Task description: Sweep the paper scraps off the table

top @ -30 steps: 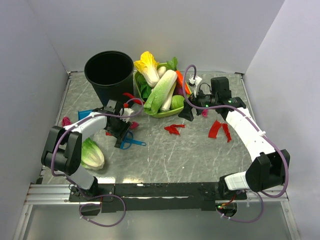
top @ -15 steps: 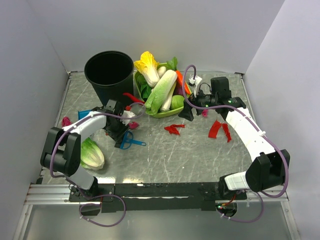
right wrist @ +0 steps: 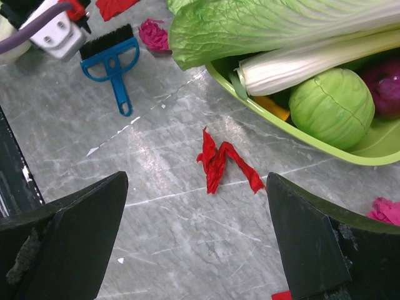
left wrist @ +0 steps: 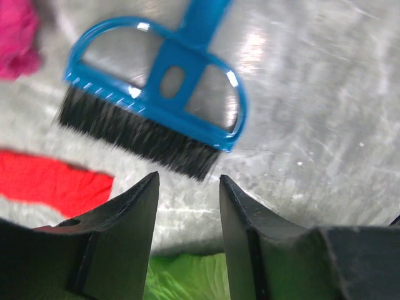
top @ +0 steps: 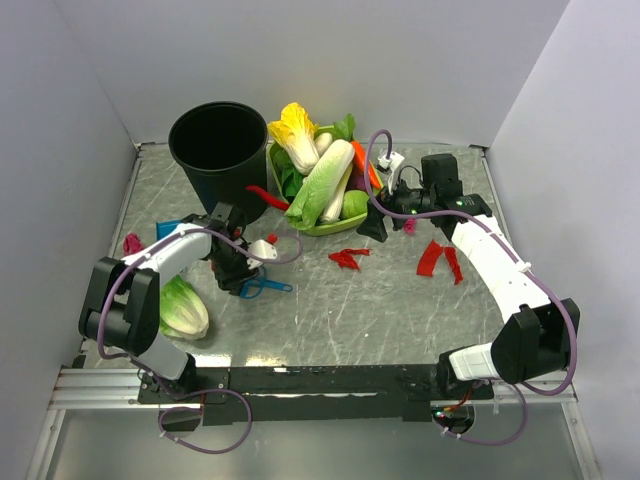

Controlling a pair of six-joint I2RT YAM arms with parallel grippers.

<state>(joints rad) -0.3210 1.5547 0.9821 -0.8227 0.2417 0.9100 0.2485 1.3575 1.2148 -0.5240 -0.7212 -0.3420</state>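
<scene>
Over at far L of the table [top: 330,320], a pink wad [top: 131,242] lies loose. L gripper [left wrist: 187,187] hangs just short of the blue brush [left wrist: 156,106], jaws a little apart, nothing in them. The brush lies flat, w/ a red strip [left wrist: 56,184] near its bristles. Mid-table: red scrap [top: 347,258], R gripper [right wrist: 195,187] over it, gaping wide, empty. Another red piece [top: 438,258] further R. Looks barely begun, imo: paper scraps [right wrist: 153,34] all unswept, brush not yet picked up.
</scene>
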